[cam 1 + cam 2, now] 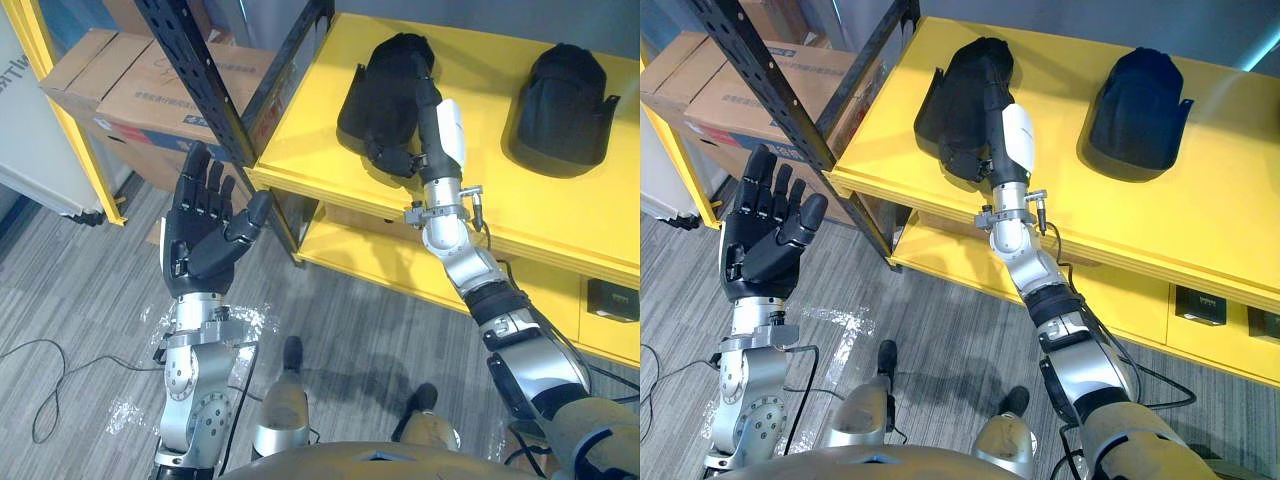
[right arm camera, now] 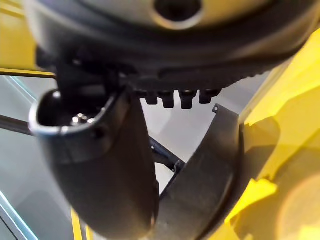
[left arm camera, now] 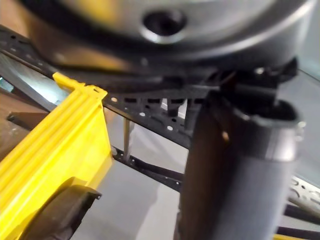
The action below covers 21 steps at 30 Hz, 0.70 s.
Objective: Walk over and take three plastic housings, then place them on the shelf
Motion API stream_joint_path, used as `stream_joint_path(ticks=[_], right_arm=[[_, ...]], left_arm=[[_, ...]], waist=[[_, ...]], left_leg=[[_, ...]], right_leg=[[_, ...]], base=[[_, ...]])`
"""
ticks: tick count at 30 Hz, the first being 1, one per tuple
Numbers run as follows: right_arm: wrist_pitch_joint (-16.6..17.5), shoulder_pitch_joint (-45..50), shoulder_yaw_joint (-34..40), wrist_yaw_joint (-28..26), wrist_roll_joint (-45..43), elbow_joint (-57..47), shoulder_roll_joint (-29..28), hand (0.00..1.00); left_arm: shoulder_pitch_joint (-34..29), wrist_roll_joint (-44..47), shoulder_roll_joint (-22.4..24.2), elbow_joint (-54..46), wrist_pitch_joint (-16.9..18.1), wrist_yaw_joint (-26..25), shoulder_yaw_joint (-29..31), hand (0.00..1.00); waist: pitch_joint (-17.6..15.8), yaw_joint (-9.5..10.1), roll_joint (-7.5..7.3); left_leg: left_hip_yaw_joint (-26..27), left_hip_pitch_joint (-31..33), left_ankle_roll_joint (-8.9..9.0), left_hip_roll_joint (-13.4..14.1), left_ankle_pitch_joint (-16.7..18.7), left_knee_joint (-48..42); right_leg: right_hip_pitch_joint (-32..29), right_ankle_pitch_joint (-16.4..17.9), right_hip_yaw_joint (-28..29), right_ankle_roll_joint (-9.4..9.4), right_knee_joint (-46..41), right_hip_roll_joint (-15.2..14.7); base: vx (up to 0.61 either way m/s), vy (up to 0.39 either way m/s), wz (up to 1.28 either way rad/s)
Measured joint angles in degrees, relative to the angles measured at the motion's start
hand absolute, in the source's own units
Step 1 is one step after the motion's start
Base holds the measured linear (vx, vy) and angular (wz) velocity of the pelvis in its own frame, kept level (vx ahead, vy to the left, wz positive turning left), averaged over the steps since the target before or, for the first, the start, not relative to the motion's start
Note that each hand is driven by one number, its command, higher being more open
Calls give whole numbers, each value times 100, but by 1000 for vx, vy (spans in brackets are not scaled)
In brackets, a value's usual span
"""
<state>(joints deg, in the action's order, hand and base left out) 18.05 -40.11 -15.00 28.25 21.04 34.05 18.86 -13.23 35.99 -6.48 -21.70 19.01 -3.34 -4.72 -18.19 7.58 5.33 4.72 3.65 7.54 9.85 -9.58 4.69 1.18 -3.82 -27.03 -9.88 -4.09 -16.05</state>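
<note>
Two black plastic housings lie on the top board of the yellow shelf (image 1: pixel 320 150). The left housing (image 1: pixel 385 85) has my right hand (image 1: pixel 428 105) lying across it, its thumb and fingers spread open. In the right wrist view the housing's wall (image 2: pixel 210 180) runs just past the thumb (image 2: pixel 105 170). The other housing (image 1: pixel 565 100) sits apart to the right, untouched. My left hand (image 1: pixel 200 230) is raised left of the shelf, open, holding nothing.
A black perforated upright (image 1: pixel 200 70) stands between my left hand and the shelf corner. Cardboard boxes (image 1: pixel 150 80) are stacked behind it at the left. The lower yellow board (image 1: pixel 360 250) carries a small black box (image 1: pixel 612 298) at the right.
</note>
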Motion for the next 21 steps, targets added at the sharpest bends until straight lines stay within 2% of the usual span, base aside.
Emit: stream_joint_path(ticks=[4, 13, 17, 21], right_arm=[[-99, -335, -12, 158, 2, 213, 0, 100], [-221, -484, -16, 480, 117, 371, 34, 100], [-229, -512, 1, 1116, 848, 298, 126, 100], [-291, -482, 31, 1571, 1647, -526, 179, 100]], left_arm=[[24, 1, 6, 0, 3, -43, -34, 100], [5, 12, 9, 0, 6, -159, -269, 100], [-22, 23, 11, 4, 8, -159, -398, 100], [-38, 197, 8, 132, 104, -160, -577, 100]], waist=[[-195, 2, 24], [-196, 8, 26], [-196, -6, 27], [-195, -76, 29]], left_leg=[[-10, 11, -8, -31, -2, 2], [-30, 37, -34, -74, -25, 1], [-31, 27, -34, -80, -32, 1], [1, -26, -32, -79, -33, 1]], right_leg=[[-32, 11, -9, -2, -84, -55], [-29, 0, -50, -14, -97, -101], [-21, -24, -47, -51, -95, -106], [-4, -36, -1, -66, -87, -106]], base=[[-73, 18, 3], [-16, 5, 2], [0, 0, 0], [-10, -13, -5]])
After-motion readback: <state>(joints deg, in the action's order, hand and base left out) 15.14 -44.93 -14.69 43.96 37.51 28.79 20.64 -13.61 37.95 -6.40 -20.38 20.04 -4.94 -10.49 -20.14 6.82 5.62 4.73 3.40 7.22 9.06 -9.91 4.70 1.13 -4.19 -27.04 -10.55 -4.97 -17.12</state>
